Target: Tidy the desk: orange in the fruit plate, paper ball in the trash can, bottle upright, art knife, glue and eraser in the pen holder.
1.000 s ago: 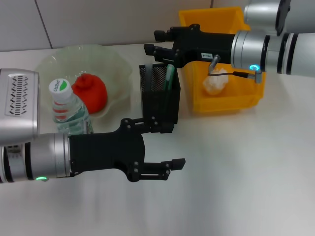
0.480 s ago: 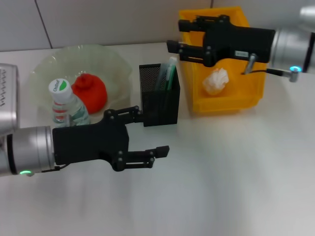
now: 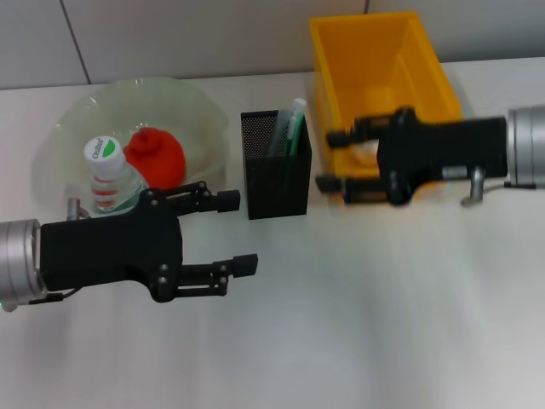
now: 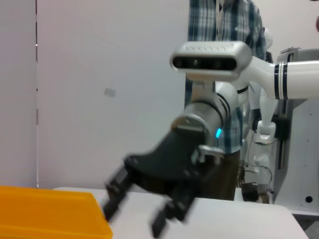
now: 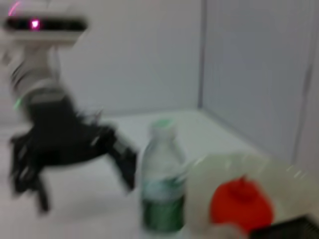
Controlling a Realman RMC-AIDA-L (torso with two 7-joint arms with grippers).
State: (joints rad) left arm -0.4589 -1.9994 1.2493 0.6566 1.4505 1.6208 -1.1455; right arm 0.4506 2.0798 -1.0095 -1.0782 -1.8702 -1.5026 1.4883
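Left end effector and right end effector both hover with fingers spread.

The right gripper hides the paper ball inside the yellow bin. The left gripper covers the bottle's base. Both arms run off the side edges.

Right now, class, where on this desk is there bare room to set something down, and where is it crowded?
Free: the near tabletop in front of the pen holder and bin. Crowded: the back row, where plate, orange, bottle, holder and bin sit close, with the open left claw and right claw before them.
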